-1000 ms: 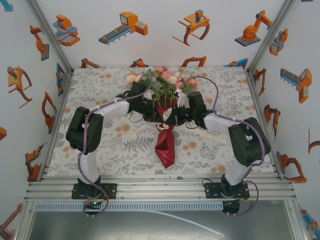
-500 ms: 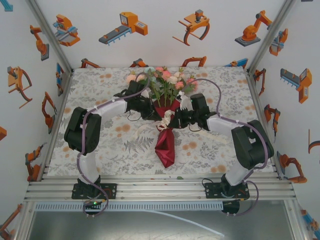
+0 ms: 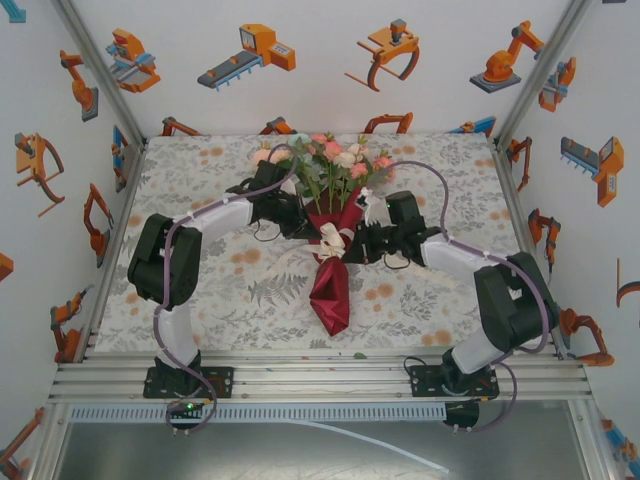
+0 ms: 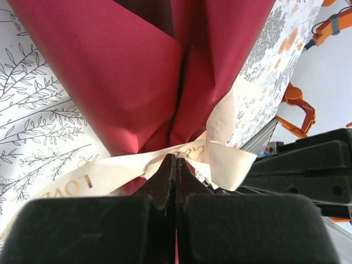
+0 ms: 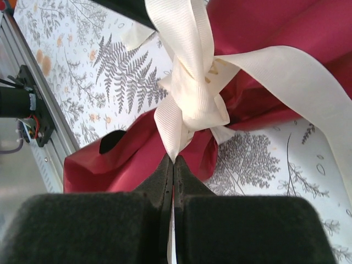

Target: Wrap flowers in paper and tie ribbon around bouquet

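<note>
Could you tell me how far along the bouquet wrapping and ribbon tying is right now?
Done: the flowers sit inside the paper cone, and the ribbon is knotted around its neck. In hand: the left gripper and right gripper are each shut on a ribbon strand beside the knot, seemingly tightening it. Remaining: probably snugging the knot, perhaps a bow, then letting go.

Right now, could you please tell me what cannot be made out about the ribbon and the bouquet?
Top view: the ribbon knot is too small to judge.
Left wrist view: folds and the left gripper hide part of the ribbon's gold lettering.
Right wrist view: the ribbon tail runs in between the shut fingers of the right gripper.
</note>
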Tool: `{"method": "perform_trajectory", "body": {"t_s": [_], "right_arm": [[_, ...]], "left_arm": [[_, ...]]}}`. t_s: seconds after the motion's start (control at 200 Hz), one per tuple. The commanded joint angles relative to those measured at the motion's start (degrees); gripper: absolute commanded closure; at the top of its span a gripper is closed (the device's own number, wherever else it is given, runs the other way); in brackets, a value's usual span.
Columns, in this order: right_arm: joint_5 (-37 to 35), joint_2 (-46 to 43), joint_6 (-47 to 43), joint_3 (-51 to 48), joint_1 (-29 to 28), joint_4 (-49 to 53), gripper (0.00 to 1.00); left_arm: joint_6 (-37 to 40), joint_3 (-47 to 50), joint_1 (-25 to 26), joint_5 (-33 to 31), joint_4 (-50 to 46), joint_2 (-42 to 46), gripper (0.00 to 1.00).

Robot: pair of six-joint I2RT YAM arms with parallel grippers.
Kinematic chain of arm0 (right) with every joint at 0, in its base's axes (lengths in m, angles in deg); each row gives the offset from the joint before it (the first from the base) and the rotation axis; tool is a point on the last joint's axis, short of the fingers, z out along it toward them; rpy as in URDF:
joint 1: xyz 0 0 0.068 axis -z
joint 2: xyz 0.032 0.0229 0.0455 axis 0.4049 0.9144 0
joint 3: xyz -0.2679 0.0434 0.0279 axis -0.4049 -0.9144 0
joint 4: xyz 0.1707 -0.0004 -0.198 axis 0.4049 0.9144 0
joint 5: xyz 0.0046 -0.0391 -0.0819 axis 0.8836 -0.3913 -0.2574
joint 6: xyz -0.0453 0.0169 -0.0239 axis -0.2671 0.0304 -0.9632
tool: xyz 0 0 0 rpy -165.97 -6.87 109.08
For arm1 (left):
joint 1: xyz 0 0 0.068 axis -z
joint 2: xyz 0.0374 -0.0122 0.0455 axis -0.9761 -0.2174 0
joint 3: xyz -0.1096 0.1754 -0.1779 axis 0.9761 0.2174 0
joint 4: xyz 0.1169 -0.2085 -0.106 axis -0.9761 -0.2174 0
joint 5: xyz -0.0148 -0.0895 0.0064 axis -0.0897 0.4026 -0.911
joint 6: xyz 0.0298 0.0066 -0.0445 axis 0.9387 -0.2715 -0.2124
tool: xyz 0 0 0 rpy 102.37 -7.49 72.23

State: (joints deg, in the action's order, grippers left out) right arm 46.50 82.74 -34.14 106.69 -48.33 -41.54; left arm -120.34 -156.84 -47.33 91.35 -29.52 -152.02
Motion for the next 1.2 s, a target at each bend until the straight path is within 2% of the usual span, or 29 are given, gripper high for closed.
{"method": "perform_trajectory", "body": {"t_s": [0.0,0.105,0.235,0.391,0.626,0.856,0.921,1.197], "right_arm": [[-1.64,-1.76,-2.73,-0.69,0.63,3.24,1.0],[-0.8,-0.7,-2.33,-0.11,0.6,3.09,1.0],[-0.78,-0.2,-2.28,0.52,0.55,2.63,1.0],[-0.6,0.5,-2.6,1.31,0.61,2.94,1.0],[-0.4,0.85,-3.02,1.88,0.63,4.19,1.0],[-0.2,0.85,-3.41,2.21,0.62,4.69,1.0],[-0.13,0.73,-3.5,2.3,0.59,4.83,1.0],[-0.31,0.33,-3.9,2.21,0.7,5.71,1.0]], "left_arm": [[-0.14,0.97,-0.16,0.02,0.68,2.65,1.0],[0.3,0.8,0.0,1.0,0.9,2.52,1.0],[0.97,0.1,0.12,2.99,1.06,2.88,0.82],[1.5,-0.29,-0.03,2.16,0.28,5.27,0.69],[3.01,-1.19,0.33,0.6,-1.18,9.1,0.63],[13.26,-5.46,4.67,-7.43,-2.13,10.55,0.57],[13.64,-7.45,5.63,-9.51,-2.13,8.89,0.56],[12.94,-13.07,8.15,-3.55,1.68,0.23,0.52]]}}
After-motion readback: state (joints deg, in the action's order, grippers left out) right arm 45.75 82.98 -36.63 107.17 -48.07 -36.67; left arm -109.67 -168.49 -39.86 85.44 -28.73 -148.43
